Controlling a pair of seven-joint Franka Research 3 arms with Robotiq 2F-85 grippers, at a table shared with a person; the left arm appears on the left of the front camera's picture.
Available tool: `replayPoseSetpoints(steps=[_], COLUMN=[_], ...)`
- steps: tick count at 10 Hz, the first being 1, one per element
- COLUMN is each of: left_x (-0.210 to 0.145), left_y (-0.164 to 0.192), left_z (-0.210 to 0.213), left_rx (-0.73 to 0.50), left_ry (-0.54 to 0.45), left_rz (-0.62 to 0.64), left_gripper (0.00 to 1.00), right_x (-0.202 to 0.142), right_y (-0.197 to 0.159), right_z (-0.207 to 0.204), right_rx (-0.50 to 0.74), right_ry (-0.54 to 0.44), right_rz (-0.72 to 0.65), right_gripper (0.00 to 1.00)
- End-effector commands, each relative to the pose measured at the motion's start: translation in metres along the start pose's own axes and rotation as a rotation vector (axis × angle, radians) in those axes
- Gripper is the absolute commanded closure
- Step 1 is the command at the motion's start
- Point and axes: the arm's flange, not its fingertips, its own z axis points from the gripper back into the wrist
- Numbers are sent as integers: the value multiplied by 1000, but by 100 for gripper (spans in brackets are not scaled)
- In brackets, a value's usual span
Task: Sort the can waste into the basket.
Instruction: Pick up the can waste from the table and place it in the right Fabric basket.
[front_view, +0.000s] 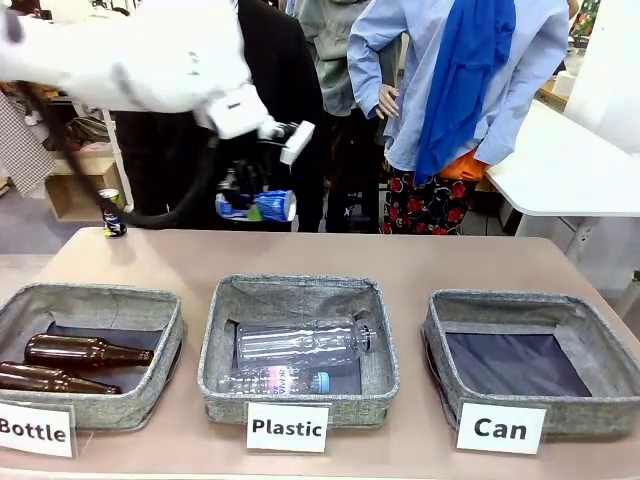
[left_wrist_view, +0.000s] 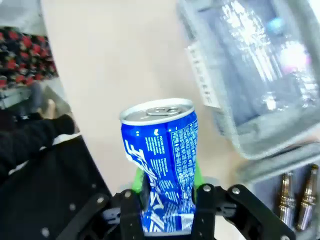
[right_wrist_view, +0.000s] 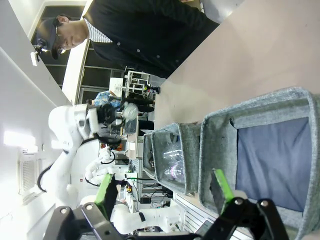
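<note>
While the left end effector (front_view: 243, 196) clamps the crushed bright blue metal can (left_wrist_view: 161, 155) above the beige worktop (front_view: 420, 262), the right end effector (right_wrist_view: 162, 192), fingers wide apart, faces the grey woven-fabric "Can" basket (front_view: 515, 301); the small dark can (front_view: 112, 213) stands at the worktop's far-left corner.

Three white cards on the table (front_view: 420, 262): left card (front_view: 35, 430) reads "Bottle", middle card (front_view: 288, 428) "Plastic", right card (front_view: 500, 428) "Can" (blue can (left_wrist_view: 161, 160) print's unreadable).

Bright blue can (left_wrist_view: 162, 165) with white print; dark can (front_view: 112, 213); grey woven basket (front_view: 590, 415), dark lining; brown bottles (front_view: 75, 352)
</note>
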Motion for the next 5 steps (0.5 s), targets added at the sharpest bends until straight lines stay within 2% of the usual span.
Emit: replayPoseSetpoints(steps=[1, 2, 3, 4, 5], left_x=[-35, -38, -32, -30, -40], left_y=[-107, -134, -163, -187, -189], left_z=[46, 52, 56, 55, 55], left_rx=[22, -32, -49, -5, -13], left_ry=[-132, -158, -114, -71, -44], left_rz=[-11, -32, -44, 16, 97], left_gripper=[100, 100, 100, 100, 100], right_x=[0, 0, 0, 0, 0], right_y=[3, 3, 3, 3, 3], right_z=[1, 1, 1, 1, 1], right_rx=[2, 2, 2, 2, 2], right_ry=[5, 5, 5, 5, 5], right_rz=[-19, -19, -19, -19, -19], right_gripper=[0, 0, 0, 0, 0])
